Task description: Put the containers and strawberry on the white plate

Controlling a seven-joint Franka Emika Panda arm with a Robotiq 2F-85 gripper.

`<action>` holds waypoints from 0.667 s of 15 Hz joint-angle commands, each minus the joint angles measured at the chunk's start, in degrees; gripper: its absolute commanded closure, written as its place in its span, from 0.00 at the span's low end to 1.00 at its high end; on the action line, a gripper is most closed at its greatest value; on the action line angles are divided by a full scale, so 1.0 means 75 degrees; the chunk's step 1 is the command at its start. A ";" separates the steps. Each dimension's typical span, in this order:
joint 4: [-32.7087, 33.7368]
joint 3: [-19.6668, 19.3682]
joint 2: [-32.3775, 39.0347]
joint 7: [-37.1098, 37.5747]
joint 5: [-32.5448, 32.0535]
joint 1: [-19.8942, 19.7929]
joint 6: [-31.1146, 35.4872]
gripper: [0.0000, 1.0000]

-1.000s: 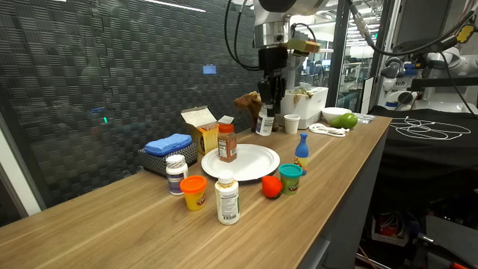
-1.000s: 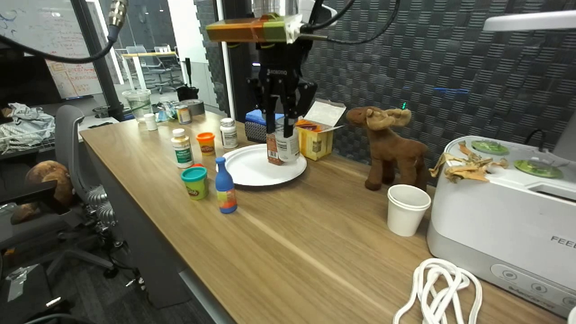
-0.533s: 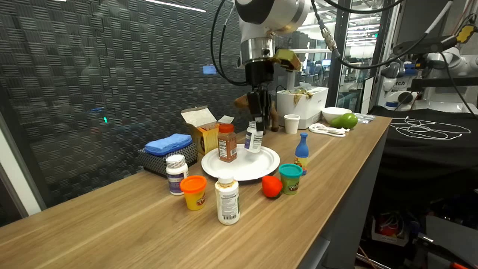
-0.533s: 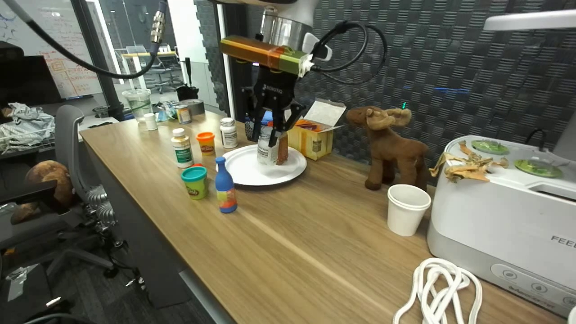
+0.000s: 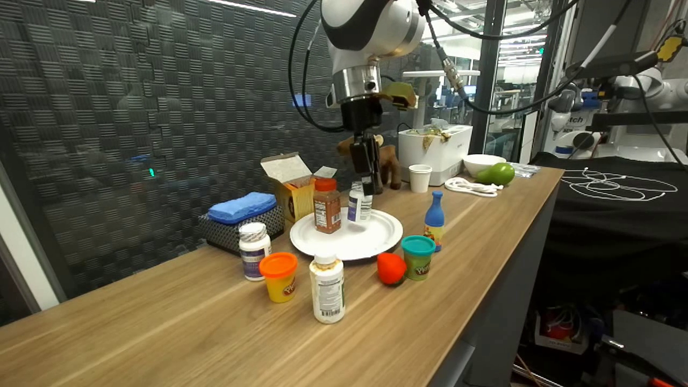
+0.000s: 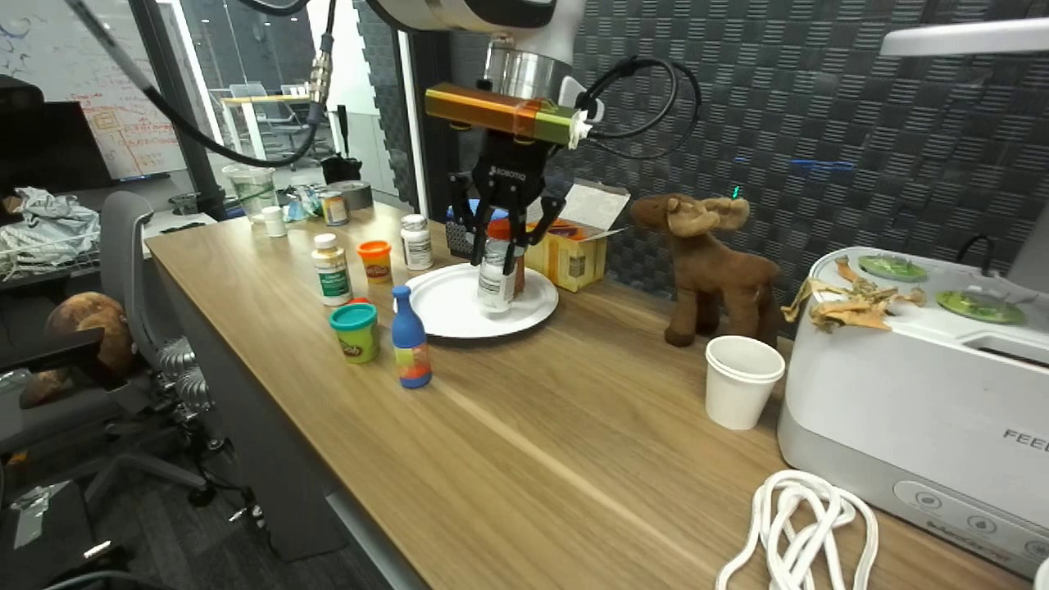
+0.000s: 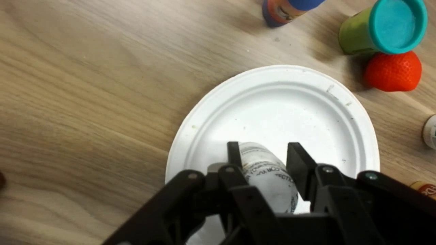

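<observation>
In the wrist view, a white pill bottle point(image 7: 274, 190) is seen clasped near its cap between the fingers of the gripper point(image 7: 264, 149), over the white plate point(image 7: 303, 122). Beyond the rim, on the wooden tabletop point(image 7: 85, 85), a strawberry point(image 7: 395, 72) is shown just beside a teal-lidded Play-Doh tub point(image 7: 395, 25), with a small blue bottle point(image 7: 280, 12) cut off by the upper edge. In an exterior view, the white pill bottle is held roughly upright just beside a red-capped brown bottle point(image 5: 327, 210), which is already stood on the plate; whether the held base is touching the plate cannot be told. An orange-lidded Play-Doh tub point(image 5: 279, 279), a second pill bottle point(image 5: 254, 255) and a white-capped bottle point(image 5: 328, 290) with a barcode are shown on the tabletop, outside the plate. In an exterior view, the fingers are shown at either side of the held bottle's upper part, and the brown bottle is partly hidden behind it. The step in hand is judged to be the placing of the second container, with five nearby containers and the strawberry apparently yet to be fetched. For the next move, any gap under the base should be closed slowly, the grip loosened only once the bottle is seated, and the gripper raised straight up so that the brown bottle is not knocked.
</observation>
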 commanded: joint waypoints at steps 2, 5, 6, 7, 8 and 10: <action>0.0501 0.0058 0.0301 -0.0245 -0.0768 0.0158 -0.0031 0.86; 0.0583 0.0101 0.0396 -0.0365 -0.0978 0.0171 0.0104 0.86; 0.0604 0.0112 0.0421 -0.0404 -0.0987 0.0165 0.0162 0.86; 0.0620 0.0123 0.0440 -0.0440 -0.1004 0.0158 0.0257 0.86; 0.0638 0.0129 0.0458 -0.0474 -0.1036 0.0158 0.0342 0.86; 0.0674 0.0126 0.0496 -0.0523 -0.1080 0.0164 0.0447 0.86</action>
